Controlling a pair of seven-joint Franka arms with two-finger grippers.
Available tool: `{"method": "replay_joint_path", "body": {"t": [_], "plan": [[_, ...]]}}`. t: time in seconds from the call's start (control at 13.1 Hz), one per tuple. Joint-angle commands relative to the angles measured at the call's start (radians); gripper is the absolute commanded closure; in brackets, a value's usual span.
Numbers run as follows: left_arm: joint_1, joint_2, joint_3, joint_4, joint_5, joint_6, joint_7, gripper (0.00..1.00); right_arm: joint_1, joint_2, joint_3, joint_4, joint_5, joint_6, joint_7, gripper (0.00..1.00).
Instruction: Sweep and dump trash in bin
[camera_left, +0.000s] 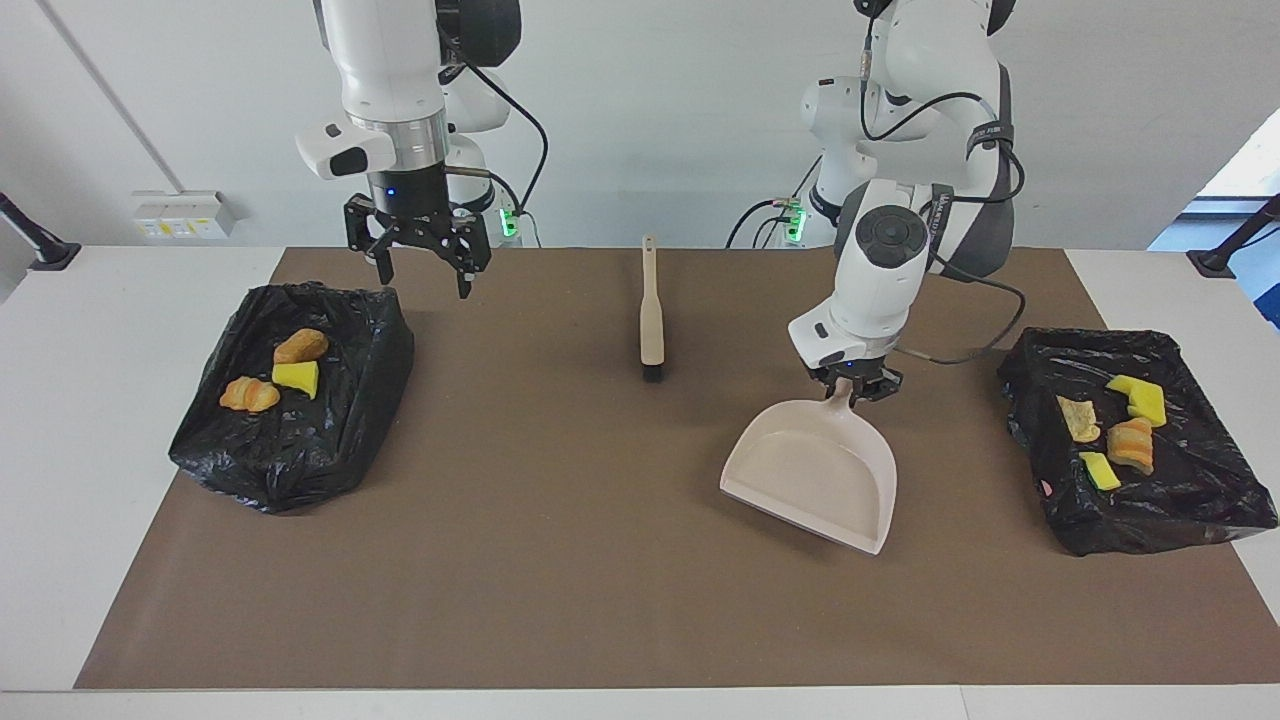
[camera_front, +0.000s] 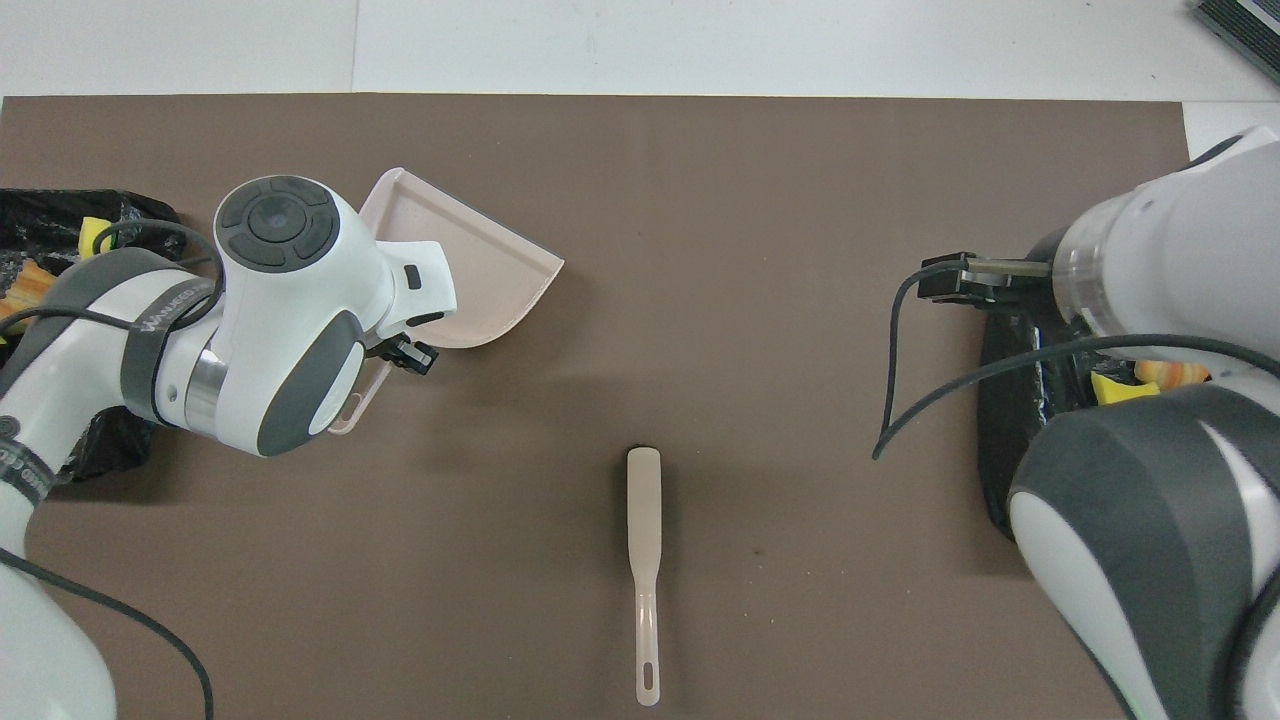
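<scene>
Dustpan in the left pincer, both bin bags holding trash, brush idle.

Landmark: hand brush (camera_left: 651, 320), flat on the brown mat (camera_left: 600, 600) of the worktop, bristles pointing away from the robots. Left pincer (camera_left: 850, 386): pinching the handle of the beige dustpan (camera_left: 815, 475), toward the left arm's end of the worktop from the brush; pan empty, mouth facing away from the robots. Right pincer (camera_left: 420, 255): spread, holding nothing, raised toward the right arm's end from the brush, over the mat beside a black bin bag (camera_left: 300, 450). Trash (camera_left: 275, 375): three chunks on that bag; further chunks (camera_left: 1115, 430) on the second bag (camera_left: 1150, 500) at the left arm's end. None seen on the mat. Step, as judged: dumping done, dustpan being returned. Next move calls for setting the pan down and releasing its handle.
</scene>
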Motion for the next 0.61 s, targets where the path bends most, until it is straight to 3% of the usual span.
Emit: {"method": "replay_joint_path", "body": {"t": [0.0, 0.38, 0.54], "plan": [[-0.005, 0.056, -0.061, 0.079, -0.021, 0.0, -0.148, 1.0, -0.06, -0.02, 0.011, 0.044, 0.006, -0.07, -0.034, 0.0], [-0.119, 0.205, -0.085, 0.269, -0.018, -0.036, -0.384, 1.0, -0.178, -0.098, -0.026, 0.047, 0.102, -0.188, -0.056, 0.0], [-0.191, 0.341, -0.076, 0.437, 0.002, -0.11, -0.479, 1.0, -0.18, -0.109, -0.075, 0.04, 0.133, -0.212, -0.111, 0.0]]}}
